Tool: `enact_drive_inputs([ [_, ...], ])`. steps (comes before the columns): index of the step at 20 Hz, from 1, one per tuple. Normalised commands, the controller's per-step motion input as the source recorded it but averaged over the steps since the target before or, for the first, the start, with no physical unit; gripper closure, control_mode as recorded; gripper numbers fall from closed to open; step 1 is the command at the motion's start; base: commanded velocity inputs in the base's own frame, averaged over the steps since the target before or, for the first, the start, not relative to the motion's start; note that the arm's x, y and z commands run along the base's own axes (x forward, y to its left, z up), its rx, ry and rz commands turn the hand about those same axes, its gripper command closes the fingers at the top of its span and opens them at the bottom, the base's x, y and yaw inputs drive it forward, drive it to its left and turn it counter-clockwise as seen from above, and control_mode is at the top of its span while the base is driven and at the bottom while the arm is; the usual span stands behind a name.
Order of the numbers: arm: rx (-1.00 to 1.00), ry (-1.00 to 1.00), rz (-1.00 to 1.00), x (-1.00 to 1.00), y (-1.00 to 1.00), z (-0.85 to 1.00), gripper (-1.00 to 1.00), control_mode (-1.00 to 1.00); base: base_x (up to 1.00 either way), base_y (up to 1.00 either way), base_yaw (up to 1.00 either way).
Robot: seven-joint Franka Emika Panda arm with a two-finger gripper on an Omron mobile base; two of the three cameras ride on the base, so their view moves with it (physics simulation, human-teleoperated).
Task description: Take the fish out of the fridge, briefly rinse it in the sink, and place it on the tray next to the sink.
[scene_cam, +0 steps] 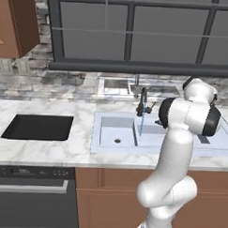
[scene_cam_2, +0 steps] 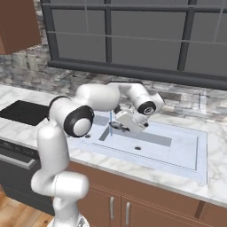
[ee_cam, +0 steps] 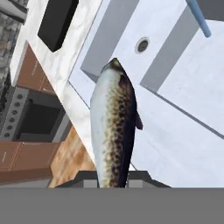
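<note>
End effector [scene_cam_2: 119, 126] clamped on speckled, pale-bellied fish [ee_cam: 114, 131], right of sink [scene_cam_2: 195, 153] divider, open basin beneath, tray [scene_cam: 38, 127] well apart.

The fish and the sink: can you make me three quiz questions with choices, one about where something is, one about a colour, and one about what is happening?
1. Where is the fish?
A. Lying on the tray
B. Held in the gripper over the sink
C. On the floor

2. What colour is the tray?
A. Black
B. Red
C. Yellow

3. What is the tap doing?
A. It is broken off
B. It is dry
C. Water is running from it

Answers:
1. B, the hand view shows the fish gripped between the jaws, above the basins.
2. A, the left base view shows a flat black tray on the counter left of the sink.
3. C, a thin blue stream falls from the spout.
</note>
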Motion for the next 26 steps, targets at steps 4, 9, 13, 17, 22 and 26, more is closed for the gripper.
enact_drive_inputs([
  [4,0.00,-0.16,0.00,0.39,0.00,-0.37,1.00,-1.00,0.00,0.00,0.00],
  [9,0.01,-0.07,0.00,0.37,0.04,-0.13,1.00,-1.00,0.00,0.00,0.00],
  [13,0.00,0.00,0.00,0.25,0.03,0.00,1.00,-1.00,0.00,0.00,0.00],
  [17,0.00,0.02,0.00,0.23,0.21,-0.01,1.00,-1.00,0.00,0.00,0.00],
  [22,-0.02,0.08,0.00,0.22,0.36,-0.09,1.00,-1.00,0.00,0.00,0.00],
  [26,-0.02,0.06,0.00,0.23,0.37,-0.19,1.00,-1.00,0.00,0.00,0.00],
])
